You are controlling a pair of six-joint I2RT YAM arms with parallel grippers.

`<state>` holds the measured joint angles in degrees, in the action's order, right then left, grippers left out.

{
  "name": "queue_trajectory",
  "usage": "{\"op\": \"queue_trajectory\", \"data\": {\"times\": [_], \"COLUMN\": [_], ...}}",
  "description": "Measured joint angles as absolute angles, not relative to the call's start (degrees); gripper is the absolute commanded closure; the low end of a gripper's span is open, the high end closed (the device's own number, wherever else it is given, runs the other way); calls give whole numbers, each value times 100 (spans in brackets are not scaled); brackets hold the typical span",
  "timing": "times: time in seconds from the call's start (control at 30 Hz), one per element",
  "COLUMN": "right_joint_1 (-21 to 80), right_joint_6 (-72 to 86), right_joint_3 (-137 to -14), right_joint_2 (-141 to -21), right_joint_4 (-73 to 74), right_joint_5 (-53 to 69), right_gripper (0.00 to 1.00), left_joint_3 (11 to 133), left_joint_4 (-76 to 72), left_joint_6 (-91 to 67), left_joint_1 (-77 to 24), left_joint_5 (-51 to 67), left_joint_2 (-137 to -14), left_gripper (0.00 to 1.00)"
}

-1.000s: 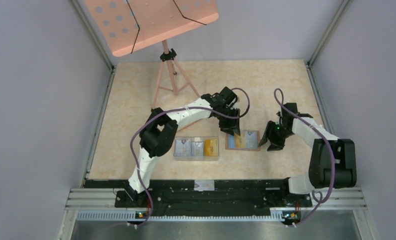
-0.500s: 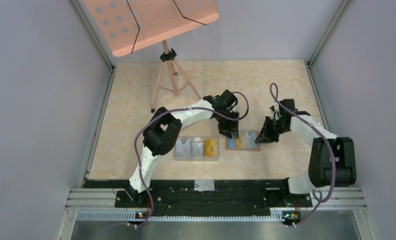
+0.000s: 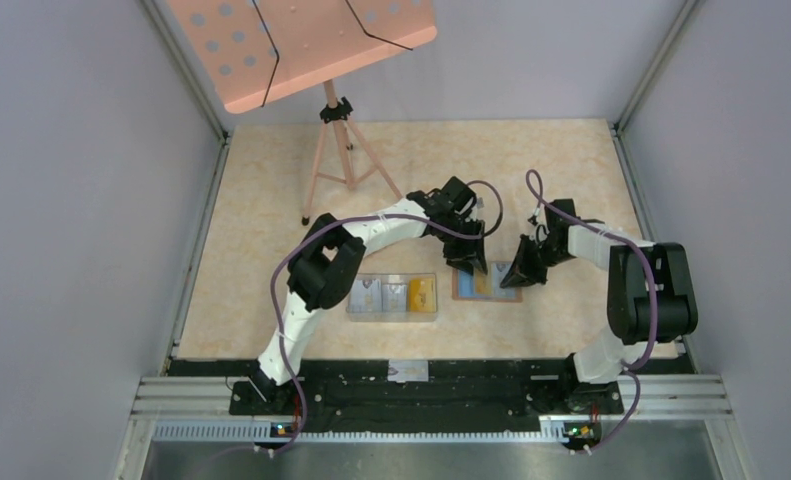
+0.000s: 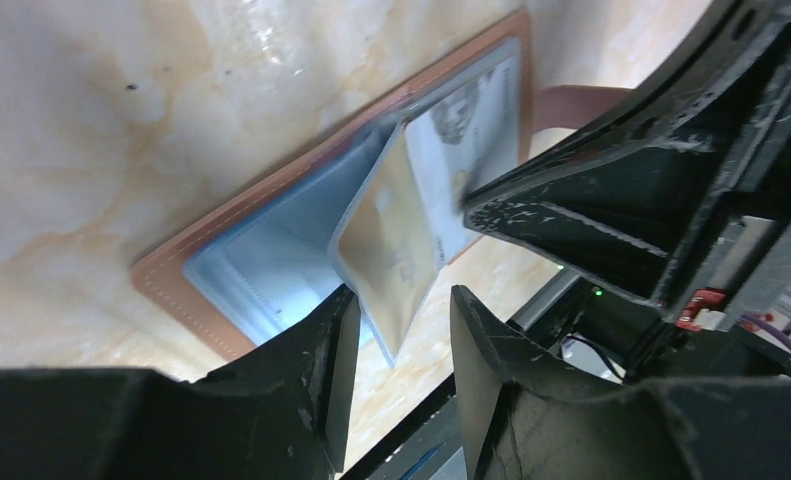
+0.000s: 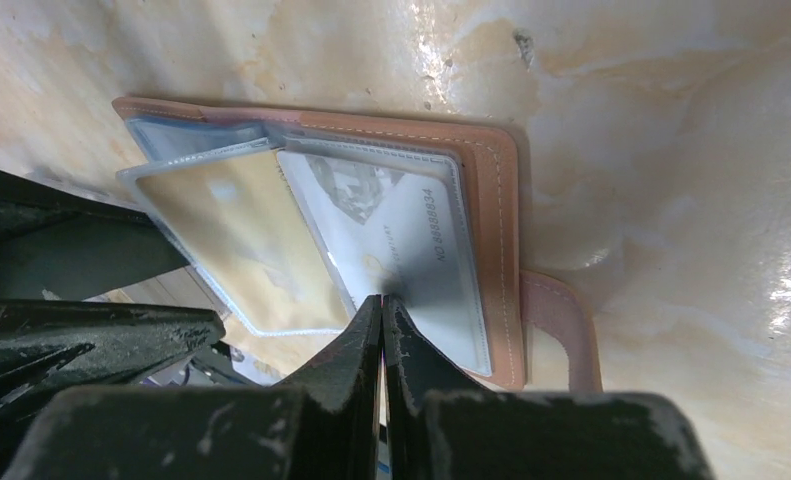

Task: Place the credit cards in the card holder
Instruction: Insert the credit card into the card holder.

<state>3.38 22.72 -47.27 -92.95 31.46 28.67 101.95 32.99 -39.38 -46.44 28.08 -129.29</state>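
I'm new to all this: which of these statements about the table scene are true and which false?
The brown card holder lies open on the table. True.
The right gripper has its fingers spread wide. False: they are pressed together, over the holder.
The clear tray beside the holder has cards in it. True.
The pink music stand stands at the table's near right corner. False: it stands on the far side, towards the left.
A yellow card sits between the left gripper's fingers. True.
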Motion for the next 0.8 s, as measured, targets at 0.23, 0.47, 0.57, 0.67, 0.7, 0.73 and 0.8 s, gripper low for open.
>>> {"op": "queue_trajectory", "data": {"times": [0.23, 0.47, 0.57, 0.67, 0.7, 0.73, 0.8], "right_joint_1": [338, 338, 340, 340, 338, 338, 338], "right_joint_6": [2272, 2272, 2270, 2270, 2270, 2274, 2307], "right_joint_3": [-4727, -4731, -4772, -4831, -4856, -4882, -4932], "right_joint_2": [-9314, -9319, -9312, -9260, -9225, -9196, -9148], "right_joint_4": [3122, 3087, 3109, 3100, 3111, 3116, 3109], "right_joint_5": [2891, 2939, 2921, 2915, 2928, 2947, 3002], "right_gripper": [99, 95, 92, 91, 91, 91, 91], "left_joint_3": [10086, 10283, 10473, 10722, 10774, 10822, 10873], "left_joint_4": [2698, 2976, 3393, 3793, 3854, 3885, 3872], "left_joint_6": [-4200, -4202, -4097, -3988, -3983, -3983, -4023], "left_joint_1": [-4646, -4685, -4685, -4672, -4670, -4665, -4661], "left_joint_5": [3310, 3306, 3039, 2825, 2799, 2799, 2862], "left_joint_2": [-12929, -12991, -12993, -12993, -12993, -12995, -12997], "left_gripper": [63, 96, 100, 100, 97, 94, 86]}}
